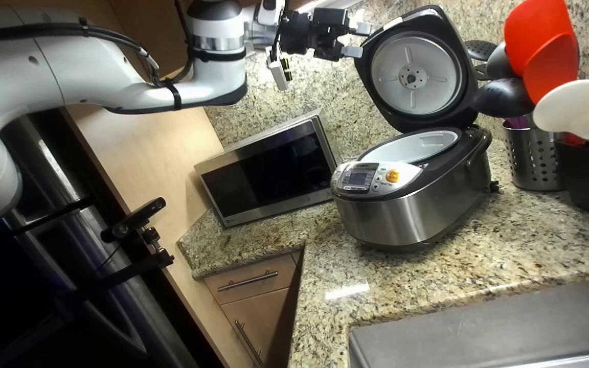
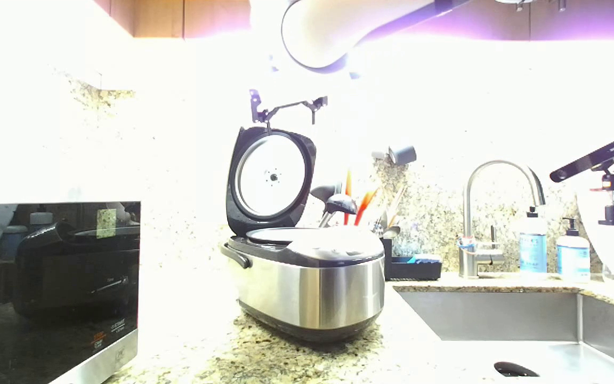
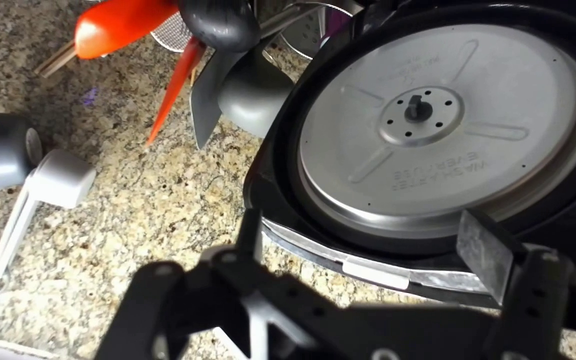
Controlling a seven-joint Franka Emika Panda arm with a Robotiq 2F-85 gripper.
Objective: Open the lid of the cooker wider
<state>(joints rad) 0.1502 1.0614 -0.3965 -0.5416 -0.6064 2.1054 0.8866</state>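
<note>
The cooker (image 1: 402, 217) is squat and silver-grey with a dark top rim and a front control panel. It also shows in an exterior view (image 2: 312, 298). Its black lid (image 1: 394, 82) stands raised and steep on its hinge, with the grey inner plate showing; it also shows in an exterior view (image 2: 261, 176). My gripper (image 1: 358, 40) is open at the lid's upper free edge. In the wrist view my gripper (image 3: 360, 220) has its fingers wide apart, with the front edge of the lid (image 3: 313, 235) spanning between them. I cannot tell whether either finger touches the lid.
A microwave (image 1: 269, 171) stands beside the cooker. A metal utensil holder (image 1: 535, 158) with red, black and white utensils is close to the lid. A granite backsplash (image 1: 294, 107) lies behind. A sink (image 2: 488, 317) is set into the counter. Measuring cups (image 3: 63, 177) hang on the wall.
</note>
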